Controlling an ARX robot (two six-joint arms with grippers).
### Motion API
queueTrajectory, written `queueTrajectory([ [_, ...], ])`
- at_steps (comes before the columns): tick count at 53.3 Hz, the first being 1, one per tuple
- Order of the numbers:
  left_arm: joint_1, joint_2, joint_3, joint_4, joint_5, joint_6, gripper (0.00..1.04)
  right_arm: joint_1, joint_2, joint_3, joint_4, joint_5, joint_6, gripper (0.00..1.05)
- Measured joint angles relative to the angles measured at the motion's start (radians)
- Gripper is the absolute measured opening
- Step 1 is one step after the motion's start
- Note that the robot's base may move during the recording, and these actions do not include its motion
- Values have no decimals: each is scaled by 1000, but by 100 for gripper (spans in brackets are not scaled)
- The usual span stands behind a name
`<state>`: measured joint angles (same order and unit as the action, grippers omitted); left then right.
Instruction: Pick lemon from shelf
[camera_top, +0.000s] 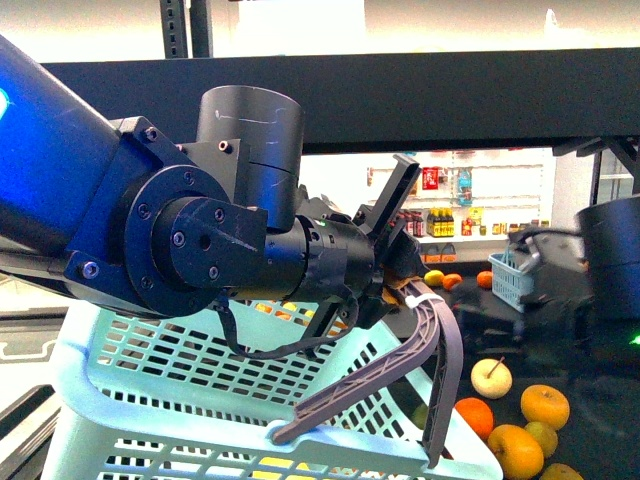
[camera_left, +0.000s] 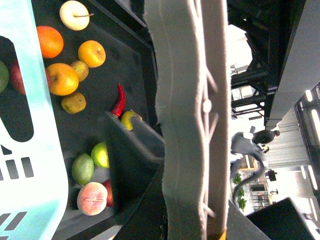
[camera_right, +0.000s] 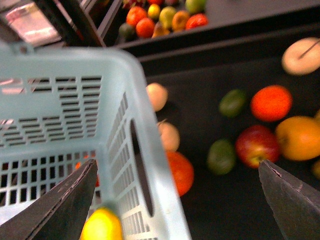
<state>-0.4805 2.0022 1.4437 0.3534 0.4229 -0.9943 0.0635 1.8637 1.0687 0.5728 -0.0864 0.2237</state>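
We judge the step in hand to be the reach for the lemon on the shelf. Our right gripper (camera_right: 177, 162) hangs over the black shelf beside the pale blue basket (camera_right: 150, 145) with its fingers (camera_right: 62, 205) spread wide and pinching nothing. A blurred yellow shape that we take for a fruit already in the basket (camera_right: 102, 227) shows just beside one finger, over the basket's inside and off the black shelf (camera_top: 400, 100). Our left gripper (camera_top: 400, 255) looks clamped on the basket's grey handle (camera_top: 440, 345), which fills the left wrist view. To do this well, we should hold the basket level and quiet with the left arm and leave the right fingers apart until the lemon is plainly between them. Then we should lift the right arm straight away from the shelf, so that no finger catches the rim or the raised handle or brushes the orange (camera_right: 270, 102) on the tray beside the basket. As for the lemon's pose, we cannot tell its long axis or which way its tips point.
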Motion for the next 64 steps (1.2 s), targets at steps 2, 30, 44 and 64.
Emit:
queueTrajectory([
  [2, 0, 0, 0, 0, 0, 1, 9, -16, -46, -38, 21, 1, -16, 97],
  [30, 0, 0, 0, 0, 0, -2, 9, -62, -1041, -790, -99, 120, -176, 88],
  [44, 0, 0, 0, 0, -1, -2, 9, -63, -1712, -961, -574, 82, -214, 44],
  [64, 0, 0, 0, 0, 1, -5, 9, -63, -1810, -1009, -580, 86, -220, 2],
])
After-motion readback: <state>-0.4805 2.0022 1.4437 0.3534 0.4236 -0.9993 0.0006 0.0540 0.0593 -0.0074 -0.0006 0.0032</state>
